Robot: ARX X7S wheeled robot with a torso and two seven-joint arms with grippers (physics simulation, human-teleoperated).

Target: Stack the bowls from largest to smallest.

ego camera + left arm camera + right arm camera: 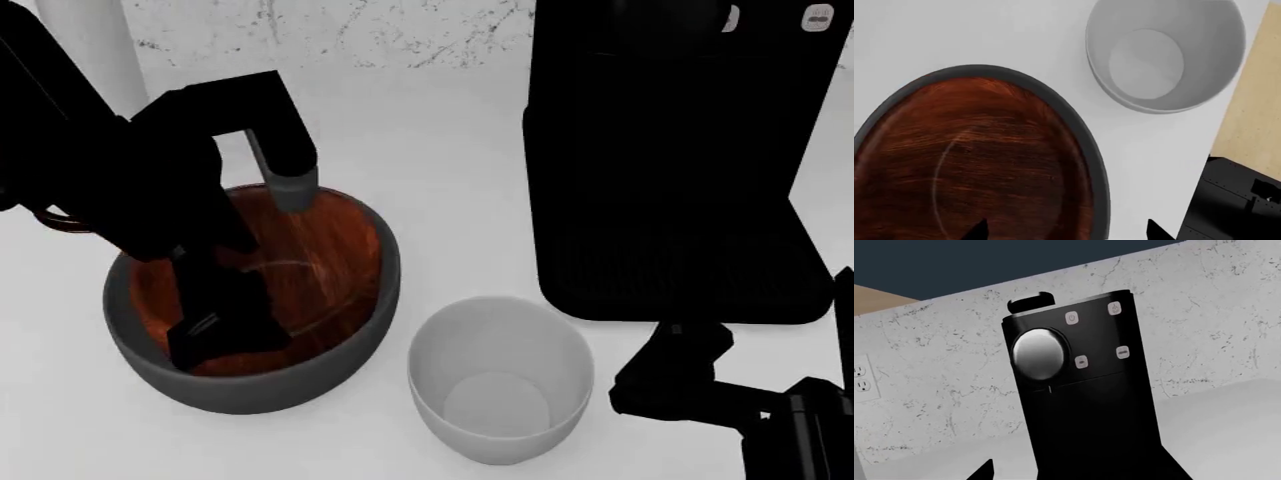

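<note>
On the white table (441,180), your left hand (227,325) hangs inside the reddish-brown wood-grain bowl (327,255), which already sits nested in the large dark grey bowl (254,385). From the left wrist view only two dark fingertips show, set well apart, one over the wood grain and one over the table outside the grey rim, so the hand looks spread and empty. The smaller, deeper plain white bowl (497,392) stands upright and empty just beside the nested pair, apart from it, nearer your right arm. Behind it rises a tall black coffee machine (674,170) with a round silver dial, close to the white bowl's far side.

Your right hand (674,375) waits low beside the white bowl; whether it is spread or pressed together cannot be told, since the head view shows only its dark bulk and its own camera looks up at the machine and the marbled wall.

Two bowls are stacked; the white one is likely next. To do it well, lift the left hand straight up, clear of the wood-grain bowl, so nothing drags the pair. Take the white bowl by its rim on the side away from the machine, one finger inside and one outside the wall. Raise it above the grey rim before crossing, centre it over the wood grain, then lower it level and release only once it rests.
</note>
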